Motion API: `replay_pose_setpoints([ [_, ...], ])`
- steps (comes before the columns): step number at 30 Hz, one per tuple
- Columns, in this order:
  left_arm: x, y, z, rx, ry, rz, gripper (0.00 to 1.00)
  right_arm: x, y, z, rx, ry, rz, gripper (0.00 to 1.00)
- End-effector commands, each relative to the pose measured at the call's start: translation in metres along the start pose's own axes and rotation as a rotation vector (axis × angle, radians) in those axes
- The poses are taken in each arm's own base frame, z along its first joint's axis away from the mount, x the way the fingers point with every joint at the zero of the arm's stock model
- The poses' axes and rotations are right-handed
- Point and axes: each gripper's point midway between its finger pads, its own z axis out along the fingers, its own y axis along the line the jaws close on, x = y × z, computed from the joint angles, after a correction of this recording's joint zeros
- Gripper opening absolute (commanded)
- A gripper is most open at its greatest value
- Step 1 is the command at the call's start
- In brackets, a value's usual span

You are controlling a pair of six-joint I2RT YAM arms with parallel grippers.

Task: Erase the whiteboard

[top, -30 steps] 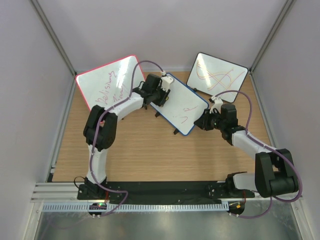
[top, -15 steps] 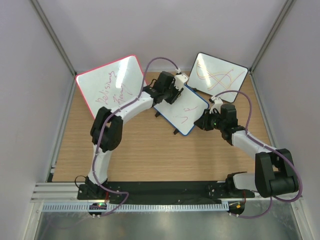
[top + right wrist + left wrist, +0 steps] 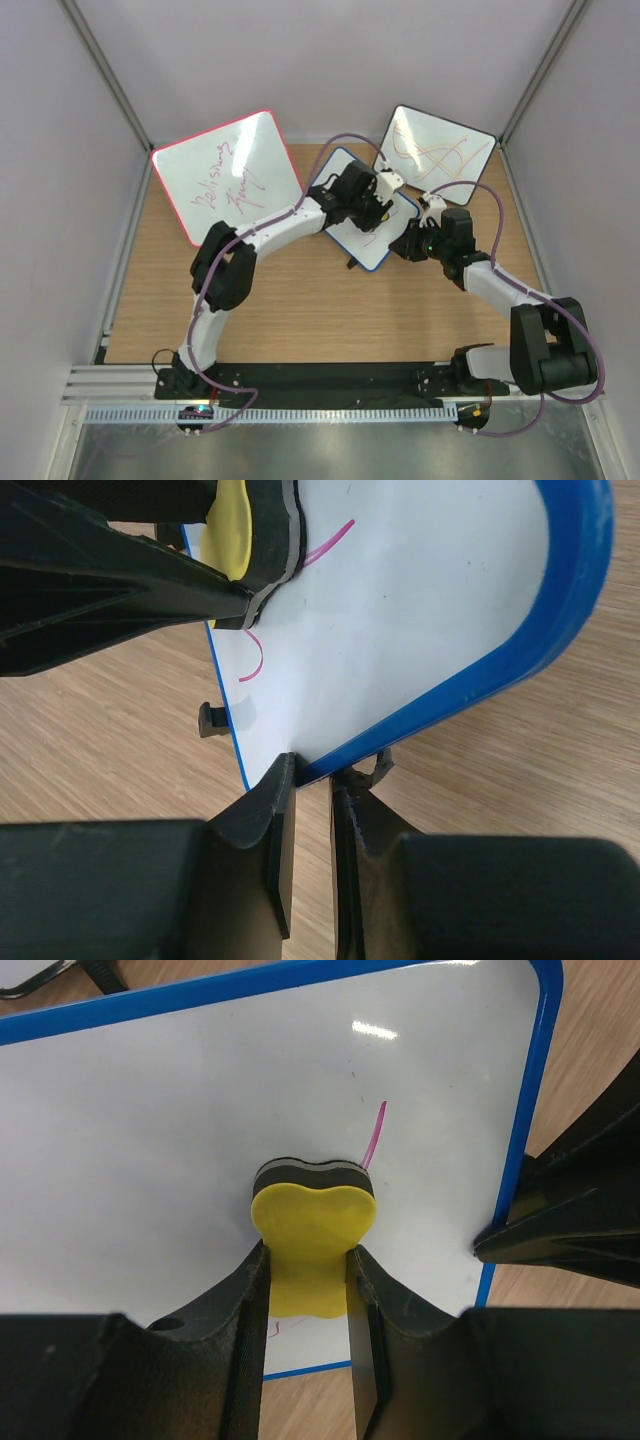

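The whiteboard [image 3: 368,246], blue-framed with red marks, stands tilted at the table's middle. My left gripper [image 3: 380,204] is over its right part, shut on a yellow eraser [image 3: 312,1230] whose dark felt face presses on the whiteboard [image 3: 150,1130]. A red stroke [image 3: 373,1136] runs up from the eraser, and a faint red trace shows just below it. My right gripper [image 3: 408,243] is shut on the blue frame's lower edge [image 3: 420,705]. The right wrist view shows the eraser [image 3: 238,525] and a red curl [image 3: 255,662] on the whiteboard [image 3: 420,590].
A larger pink-framed board [image 3: 225,172] with red writing leans at the back left. A black-framed board [image 3: 438,145] with orange scribbles leans at the back right. The whiteboard's black foot [image 3: 212,720] rests on the wood. Grey walls close in three sides.
My left gripper has slid the eraser from the whiteboard's upper left end toward its right end, and the writing there is gone. The right arm has stayed put.
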Motion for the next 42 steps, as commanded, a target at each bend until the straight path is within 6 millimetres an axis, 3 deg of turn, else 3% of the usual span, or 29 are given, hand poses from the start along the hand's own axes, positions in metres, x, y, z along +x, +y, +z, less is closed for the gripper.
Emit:
replay_pose_setpoints([
  [1,0.009,0.006,0.002,0.013,0.022,-0.066,0.00,-0.001,0.015,0.001,-0.061,0.009,-0.095,0.01],
  [5,-0.004,0.047,-0.003,-0.094,0.005,-0.093,0.00,-0.002,0.015,0.000,-0.057,0.004,-0.094,0.01],
  [9,-0.018,0.043,-0.003,-0.069,0.000,-0.102,0.00,-0.001,0.015,0.000,-0.057,0.006,-0.094,0.01],
  [12,-0.032,0.027,0.000,-0.044,-0.020,-0.091,0.00,-0.001,0.015,0.000,-0.057,0.003,-0.097,0.01],
  [13,-0.035,0.012,0.002,-0.023,-0.020,-0.078,0.00,-0.001,0.015,0.000,-0.057,0.006,-0.094,0.01],
  [19,-0.027,-0.041,0.011,0.078,0.018,-0.060,0.00,-0.002,0.017,0.000,-0.065,0.004,-0.098,0.01],
  [25,-0.026,-0.057,0.012,0.114,0.030,-0.074,0.00,-0.001,0.017,0.002,-0.068,0.008,-0.095,0.01],
  [29,-0.027,-0.039,0.013,0.055,0.029,-0.067,0.00,-0.002,0.017,0.000,-0.068,0.003,-0.097,0.01],
  [32,-0.014,-0.018,0.013,0.008,0.054,-0.087,0.00,-0.003,0.018,0.000,-0.067,0.000,-0.099,0.01],
  [37,0.031,0.020,0.008,-0.094,0.130,-0.058,0.00,-0.002,0.019,0.000,-0.072,0.002,-0.102,0.01],
  [42,0.036,0.049,-0.003,-0.144,0.126,-0.077,0.00,-0.002,0.018,0.001,-0.072,0.003,-0.099,0.01],
])
